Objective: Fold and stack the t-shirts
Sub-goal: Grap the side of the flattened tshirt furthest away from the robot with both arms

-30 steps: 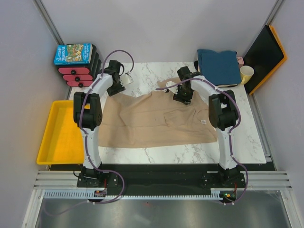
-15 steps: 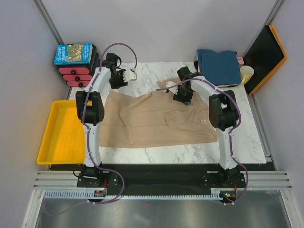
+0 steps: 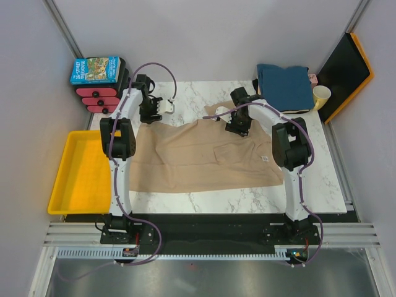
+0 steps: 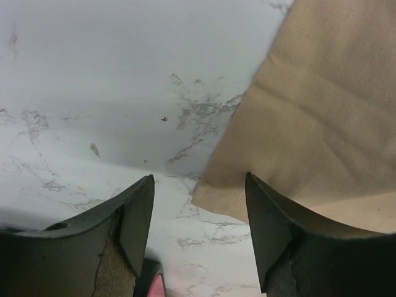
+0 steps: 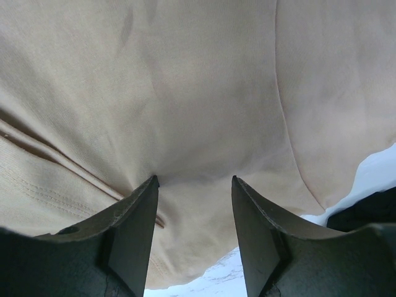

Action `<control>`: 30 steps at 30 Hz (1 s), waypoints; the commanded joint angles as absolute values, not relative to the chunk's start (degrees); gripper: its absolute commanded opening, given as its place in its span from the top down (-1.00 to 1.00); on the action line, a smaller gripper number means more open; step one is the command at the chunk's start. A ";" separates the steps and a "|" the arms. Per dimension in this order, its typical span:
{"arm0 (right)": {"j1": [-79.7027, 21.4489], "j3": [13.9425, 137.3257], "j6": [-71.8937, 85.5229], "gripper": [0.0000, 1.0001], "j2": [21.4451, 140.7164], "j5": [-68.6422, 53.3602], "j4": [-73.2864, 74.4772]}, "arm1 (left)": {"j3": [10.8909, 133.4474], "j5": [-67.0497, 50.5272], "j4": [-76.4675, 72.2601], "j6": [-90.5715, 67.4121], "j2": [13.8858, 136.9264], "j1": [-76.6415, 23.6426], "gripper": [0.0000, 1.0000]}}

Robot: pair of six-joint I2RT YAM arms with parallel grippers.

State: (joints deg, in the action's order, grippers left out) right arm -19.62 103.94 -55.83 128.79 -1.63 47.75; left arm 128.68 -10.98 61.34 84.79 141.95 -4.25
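Observation:
A large tan-beige t-shirt [image 3: 204, 154] lies spread on the marble table [image 3: 315, 185], with a small white label [image 3: 264, 158] near its right side. A teal-blue t-shirt [image 3: 284, 83] sits folded at the back right. My left gripper [image 3: 163, 107] hangs open over the tan shirt's far left corner. In the left wrist view that corner [image 4: 229, 195] lies flat between the tips of the left gripper [image 4: 199, 176], which holds nothing. My right gripper [image 3: 232, 127] stands open at the shirt's far edge. The right gripper [image 5: 194, 178] has both tips set down on the tan cloth [image 5: 185, 93].
A yellow tray [image 3: 65, 185] sits on the table's left edge. A blue picture-covered box [image 3: 96, 69] tops a black and red stack at the back left. A pale yellow cup [image 3: 320, 96] and a black-and-orange board [image 3: 346, 68] stand at the back right.
My left gripper lifted toward the back, then came down again at the shirt's far left corner with its jaws a little wider. The right arm and the shirt stayed put.

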 commanded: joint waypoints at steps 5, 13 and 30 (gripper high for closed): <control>-20.65 105.64 -57.13 -0.18 130.69 -1.85 50.36 | 130.96 -13.10 65.47 90.09 143.44 -4.13 -0.40; -20.74 107.22 -57.39 -0.18 130.08 -1.67 50.45 | 130.78 -9.06 68.82 92.20 146.42 -4.31 -0.46; -19.87 108.63 -56.44 -0.18 123.49 -0.61 46.42 | 130.78 -8.78 70.14 83.68 143.62 -5.45 0.96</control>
State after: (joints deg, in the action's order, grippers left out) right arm -20.40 106.83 -58.11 128.55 -0.99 49.80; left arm 131.00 -7.09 69.01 89.08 144.09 -5.30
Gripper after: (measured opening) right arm 0.592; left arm 0.025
